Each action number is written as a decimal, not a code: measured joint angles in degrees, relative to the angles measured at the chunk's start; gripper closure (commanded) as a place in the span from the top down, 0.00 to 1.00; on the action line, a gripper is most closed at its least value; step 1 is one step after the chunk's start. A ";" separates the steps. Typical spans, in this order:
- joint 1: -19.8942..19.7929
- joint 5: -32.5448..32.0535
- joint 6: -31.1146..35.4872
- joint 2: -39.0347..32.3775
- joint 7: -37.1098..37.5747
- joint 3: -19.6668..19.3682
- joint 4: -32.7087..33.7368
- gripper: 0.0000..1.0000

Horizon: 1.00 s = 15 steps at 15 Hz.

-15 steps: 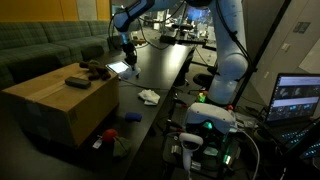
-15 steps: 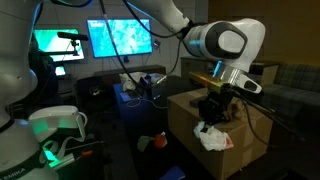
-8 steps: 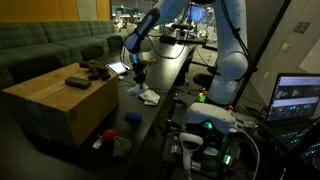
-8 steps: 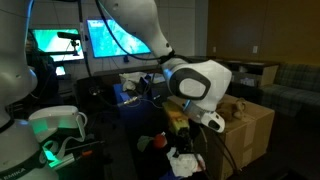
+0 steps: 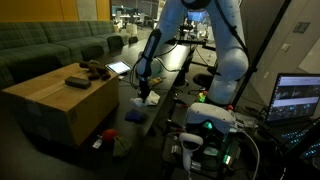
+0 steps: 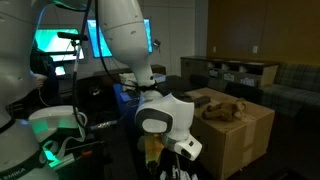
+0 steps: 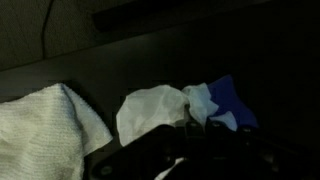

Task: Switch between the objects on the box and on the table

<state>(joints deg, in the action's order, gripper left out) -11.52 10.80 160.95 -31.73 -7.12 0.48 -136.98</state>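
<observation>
My gripper is low over the black table, and its jaws are shut on a white soft cloth. Another white cloth lies just to its left in the wrist view. A small blue flat block sits right behind the fingertips and shows on the table's near end in an exterior view. In that exterior view the gripper hangs over white cloth. The tan box carries a black bar and a brown-red lumpy item.
A tablet with a bright screen lies on the table by the box. A green sofa stands behind the box. Lit monitors and the robot's base crowd the near end of the table.
The arm has swung from beside the box down toward the near end of the table, carrying the white cloth. The jaws have stayed shut.
</observation>
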 measured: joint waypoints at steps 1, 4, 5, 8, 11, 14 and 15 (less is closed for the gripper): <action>0.19 0.18 3.59 -1.96 1.34 0.22 0.14 0.01; 0.56 0.19 10.32 -7.26 5.31 0.41 1.92 0.01; 0.56 0.19 11.43 -8.75 6.36 0.39 2.87 0.01; 0.56 0.19 13.20 -12.23 8.89 -0.17 6.04 0.01; 0.60 0.19 13.84 -14.02 10.63 -1.29 8.42 0.28; 0.70 0.12 13.79 -14.36 10.97 -2.21 9.14 0.44; 0.69 -0.04 13.63 -14.33 10.95 -2.20 9.12 0.51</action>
<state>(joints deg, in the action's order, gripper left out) -10.82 10.77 174.58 -46.06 3.83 -1.71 -127.86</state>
